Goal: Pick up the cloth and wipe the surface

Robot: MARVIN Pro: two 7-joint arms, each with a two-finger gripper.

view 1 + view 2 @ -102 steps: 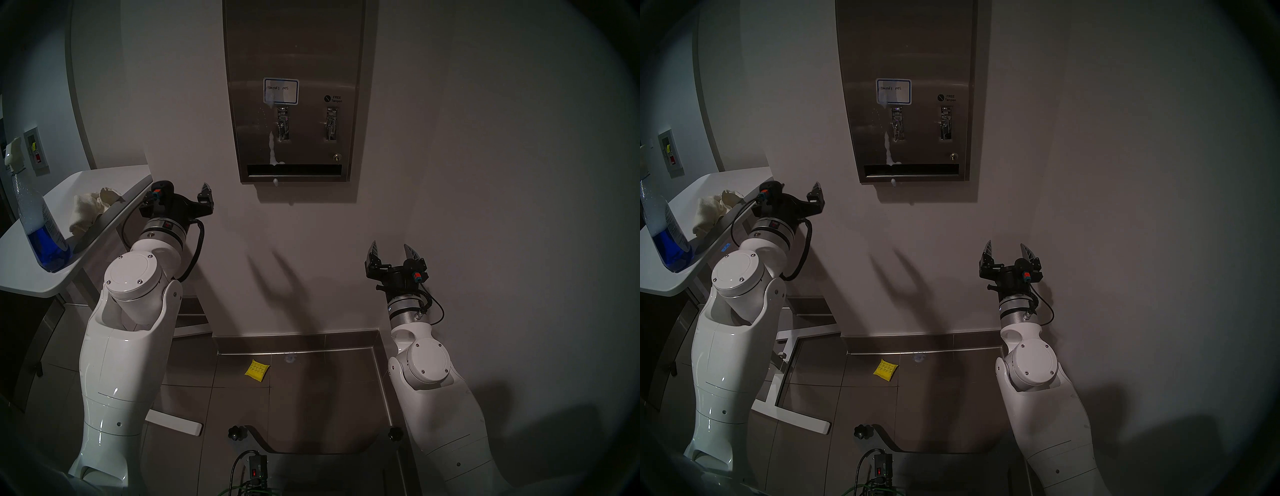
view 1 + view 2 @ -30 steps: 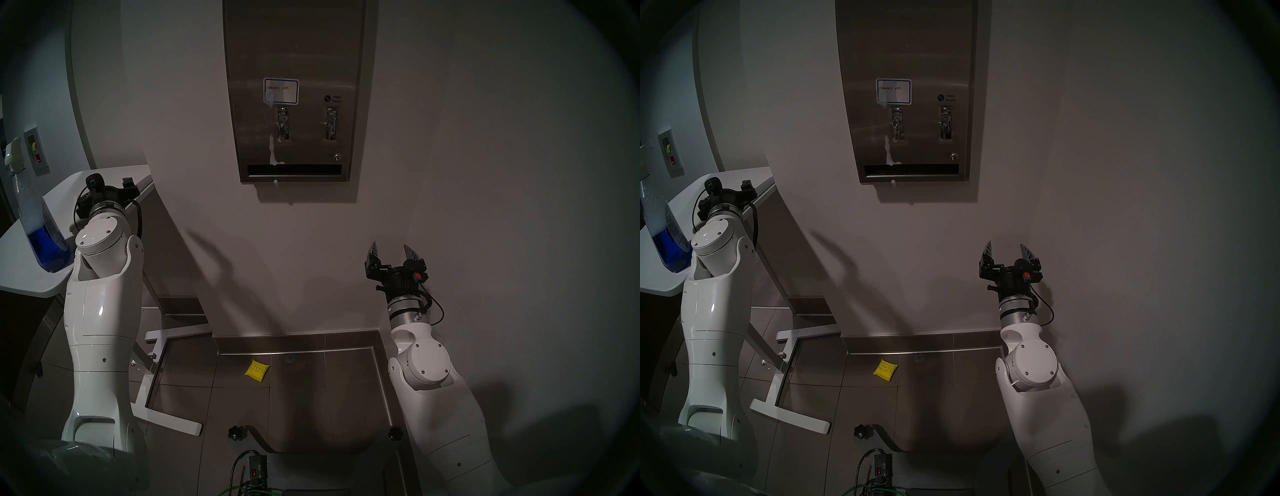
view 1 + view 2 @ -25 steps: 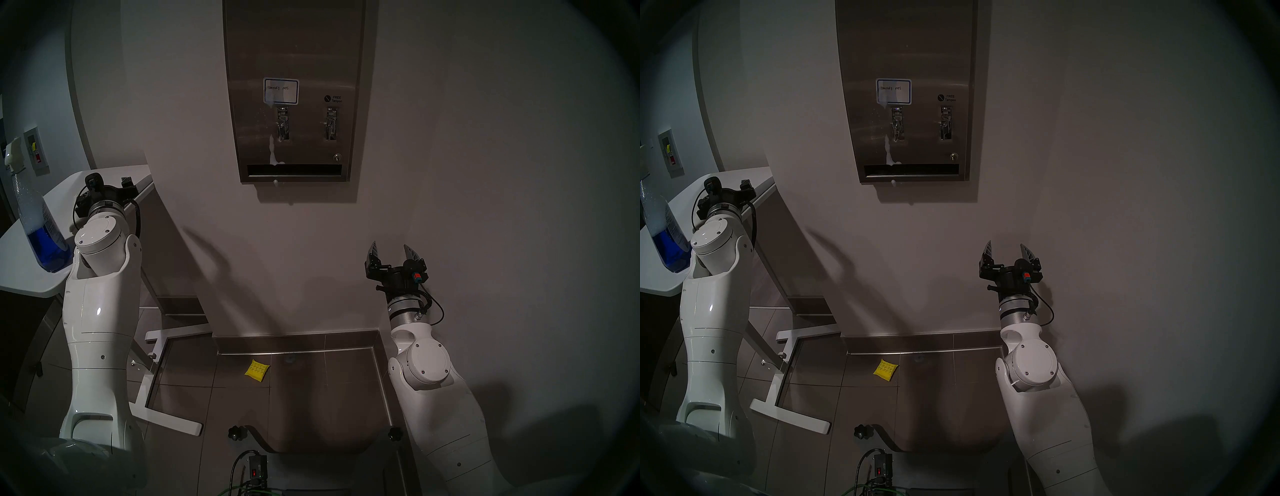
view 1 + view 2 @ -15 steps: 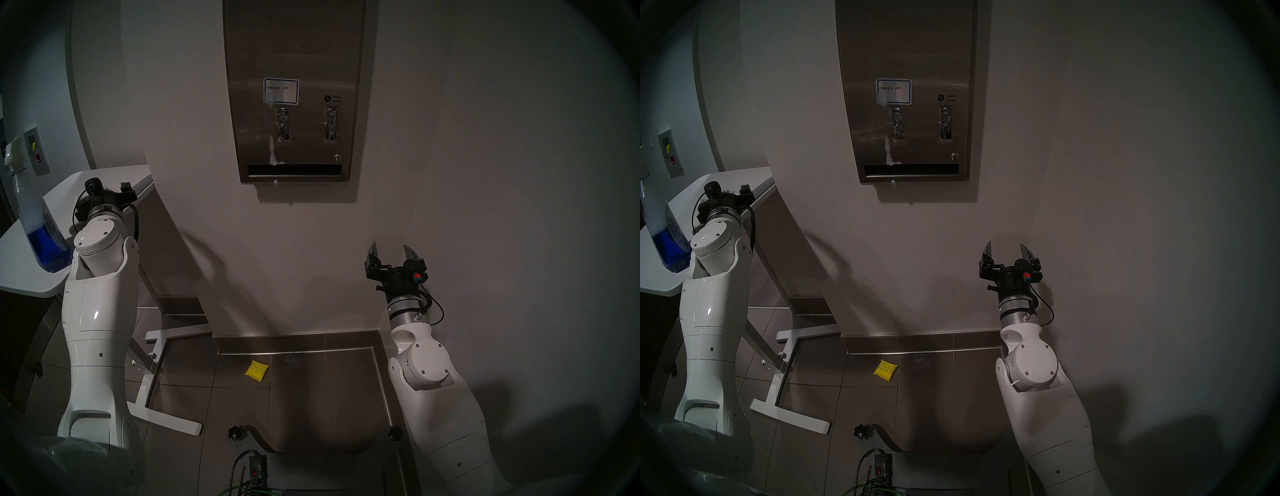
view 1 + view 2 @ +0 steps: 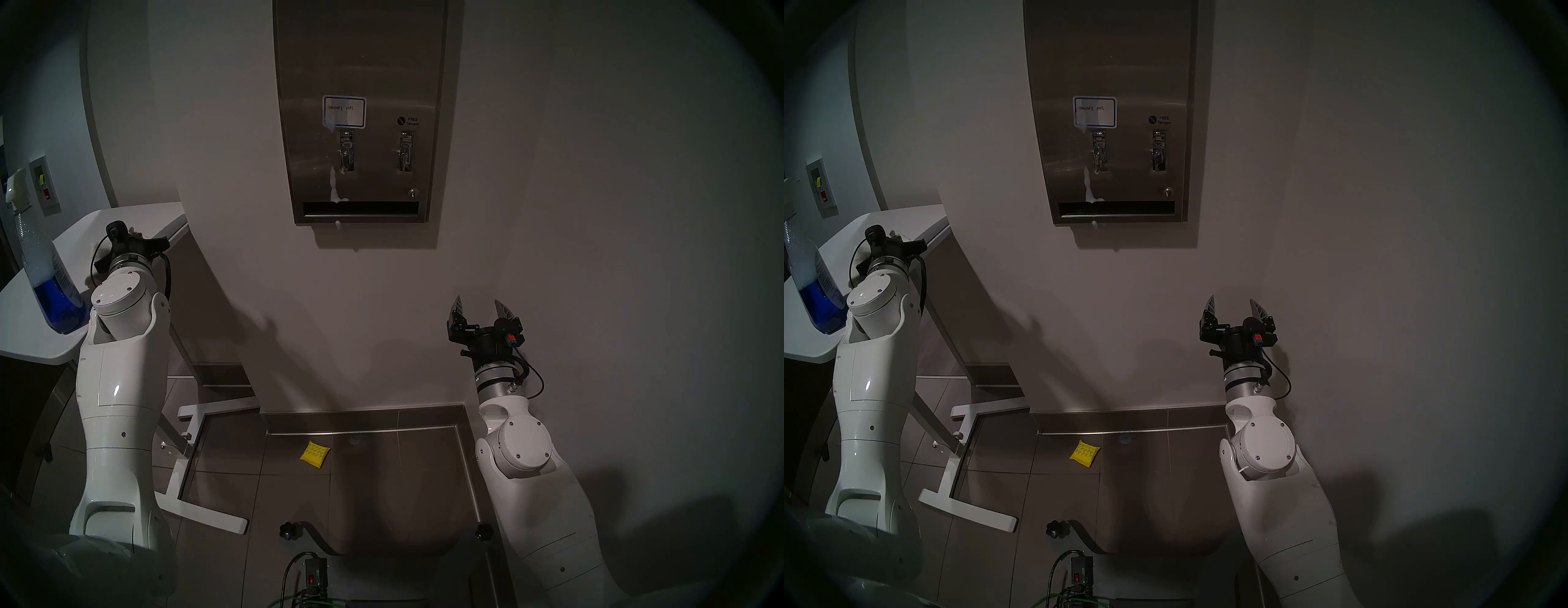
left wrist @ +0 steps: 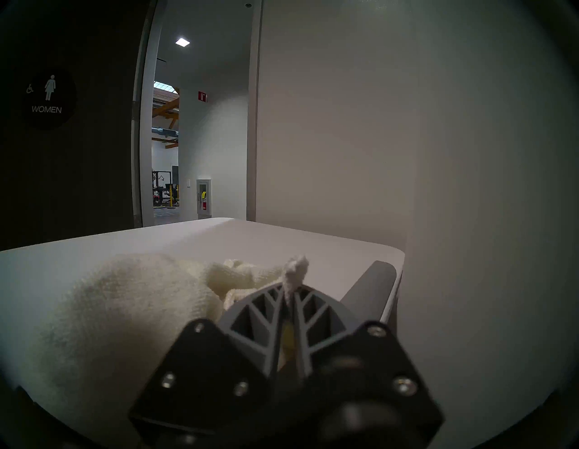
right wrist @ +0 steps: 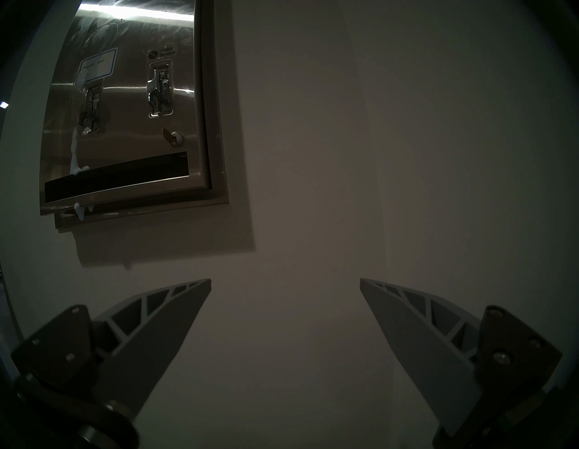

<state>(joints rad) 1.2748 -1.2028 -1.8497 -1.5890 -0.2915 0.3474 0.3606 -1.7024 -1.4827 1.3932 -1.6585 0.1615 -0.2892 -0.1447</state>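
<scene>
**Cloth pinched on the side table; dispenser front not yet wiped**

Compared with the view half a second earlier, the left gripper point(image 6: 289, 293) is seen drawn together: its 2 fingers point(image 6: 260, 316), spread wide over the table then, are now pressed on a fold of the cloth point(image 6: 131, 301), a tuft of which pokes up between the tips. 3.4 seconds ago the left arm was held off the table's edge and the cloth lay uncovered; in the head view it is now almost wholly hidden behind the left gripper point(image 5: 135, 237). The right gripper point(image 5: 483, 308) is unchanged, its jaws spread wide on nothing, aimed up at the bare wall.

The cream-white cloth is rumpled on the white table point(image 6: 282, 238), near the corner next to the wall. A spray bottle point(image 5: 46, 271) of blue liquid stands upright on the same table, apart from the cloth.

The dispenser front point(image 5: 360, 63), brushed steel, is mounted on the wall, well apart from both grippers. A blue-bordered label point(image 5: 344, 112), 2 levers and a dark slot point(image 5: 360, 208) are carried on it. A white foam streak point(image 5: 334, 187) runs down beside the left lever to the slot, and a drip hangs under the bottom edge.

A yellow pad point(image 5: 314, 454) lies on the brown floor tiles near the wall. Through an open doorway beside a dark door marked WOMEN, a lit hall is seen.
</scene>
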